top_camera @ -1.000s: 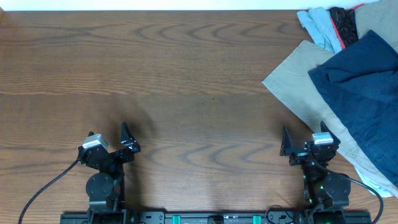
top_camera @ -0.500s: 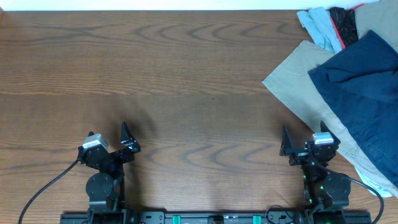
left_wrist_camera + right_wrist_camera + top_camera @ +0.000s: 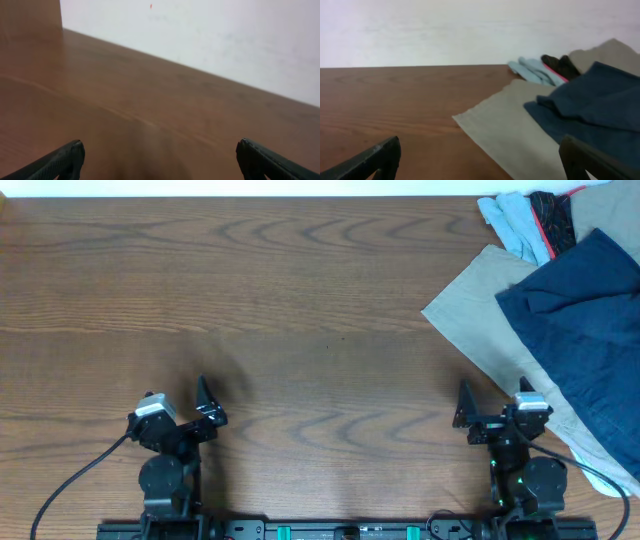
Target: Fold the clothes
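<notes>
The dark navy shorts lie crumpled at the table's right edge, on top of a khaki-beige garment. They also show in the right wrist view, to the right ahead of the fingers. My right gripper is open and empty near the front edge, just left of the pile; its fingertips frame bare wood and khaki cloth. My left gripper is open and empty at the front left, far from the shorts; its fingertips frame bare wood.
A light blue cloth and a black-and-red item lie at the back right corner, also in the right wrist view. The wooden table ends at a white wall at the back.
The right arm has shifted slightly to the right and toward the front. The left arm has barely moved. The clothes have not moved.
</notes>
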